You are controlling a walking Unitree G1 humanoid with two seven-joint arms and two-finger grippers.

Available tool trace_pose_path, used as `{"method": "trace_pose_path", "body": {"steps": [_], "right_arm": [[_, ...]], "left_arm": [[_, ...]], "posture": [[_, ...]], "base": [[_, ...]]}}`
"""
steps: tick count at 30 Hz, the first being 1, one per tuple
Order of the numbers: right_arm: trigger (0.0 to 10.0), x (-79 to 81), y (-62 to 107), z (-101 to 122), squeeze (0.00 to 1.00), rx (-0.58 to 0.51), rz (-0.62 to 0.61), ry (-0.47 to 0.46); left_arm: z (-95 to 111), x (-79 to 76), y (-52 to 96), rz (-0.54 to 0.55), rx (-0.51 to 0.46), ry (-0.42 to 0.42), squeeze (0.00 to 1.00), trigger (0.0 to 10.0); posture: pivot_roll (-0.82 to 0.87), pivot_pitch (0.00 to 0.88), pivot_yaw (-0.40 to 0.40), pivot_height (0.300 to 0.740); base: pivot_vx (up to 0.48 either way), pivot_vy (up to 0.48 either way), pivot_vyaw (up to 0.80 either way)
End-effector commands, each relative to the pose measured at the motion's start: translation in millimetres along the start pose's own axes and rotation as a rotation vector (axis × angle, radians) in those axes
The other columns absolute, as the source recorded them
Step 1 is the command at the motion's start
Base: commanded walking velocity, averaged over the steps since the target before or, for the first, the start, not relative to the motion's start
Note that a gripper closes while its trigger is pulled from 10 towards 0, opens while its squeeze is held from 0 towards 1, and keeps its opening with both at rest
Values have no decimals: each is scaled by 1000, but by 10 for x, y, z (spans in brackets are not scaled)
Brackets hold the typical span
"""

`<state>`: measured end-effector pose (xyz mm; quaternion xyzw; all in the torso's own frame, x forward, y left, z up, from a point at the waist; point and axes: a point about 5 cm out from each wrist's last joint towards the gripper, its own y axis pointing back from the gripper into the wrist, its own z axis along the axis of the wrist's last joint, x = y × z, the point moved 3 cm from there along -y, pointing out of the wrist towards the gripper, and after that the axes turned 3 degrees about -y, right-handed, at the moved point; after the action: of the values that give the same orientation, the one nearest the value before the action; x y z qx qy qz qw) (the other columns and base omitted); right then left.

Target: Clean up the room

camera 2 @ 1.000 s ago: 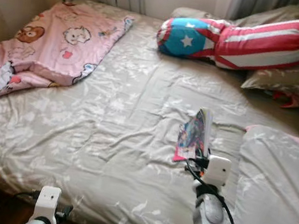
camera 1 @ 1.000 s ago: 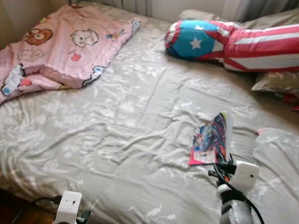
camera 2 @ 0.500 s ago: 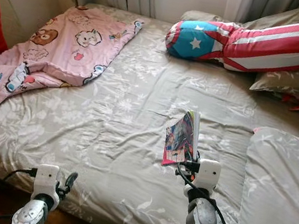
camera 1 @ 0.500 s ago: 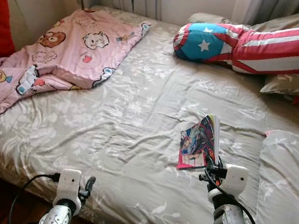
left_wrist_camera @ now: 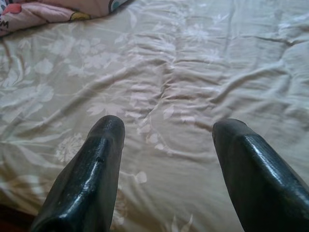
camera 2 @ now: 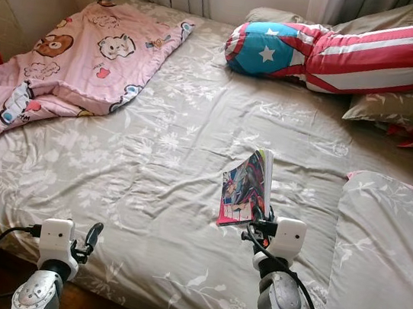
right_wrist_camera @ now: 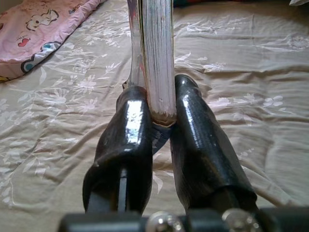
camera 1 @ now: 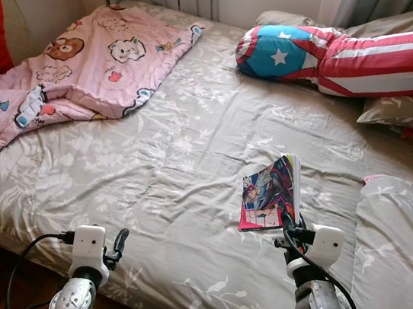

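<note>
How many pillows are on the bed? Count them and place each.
3: the striped star bolster at the head, a grey pillow beside and partly under it, and a grey pillow behind the bolster. Others may be hidden.

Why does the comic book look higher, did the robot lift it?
No. The book stays clamped upright in the right gripper over the bed; the camera itself shifted.

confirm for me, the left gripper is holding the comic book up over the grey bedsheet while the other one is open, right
Not quite: the right gripper is shut on the comic book above the grey bedsheet; the right wrist view shows it. The left gripper is the open one.
</note>
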<state>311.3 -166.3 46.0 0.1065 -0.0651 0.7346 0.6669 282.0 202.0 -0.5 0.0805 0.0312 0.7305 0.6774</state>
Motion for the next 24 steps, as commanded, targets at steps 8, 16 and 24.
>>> {"method": "trace_pose_path", "body": {"steps": [8,16,24], "right_arm": [[10000,-14,-9,57,0,-12,-21,10],[10000,-9,-7,61,0,-24,-29,0],[10000,27,-14,20,0,6,-18,16]], "left_arm": [[69,-46,-17,-4,-22,27,0,10000],[107,-85,-24,-21,-36,27,0,10000],[116,-98,-13,-27,-37,26,0,10000]], "posture": [[-64,179,4,726],[-56,190,4,726],[-56,193,5,697]], "base": [[0,0,0],[0,0,0],[0,0,0]]}}
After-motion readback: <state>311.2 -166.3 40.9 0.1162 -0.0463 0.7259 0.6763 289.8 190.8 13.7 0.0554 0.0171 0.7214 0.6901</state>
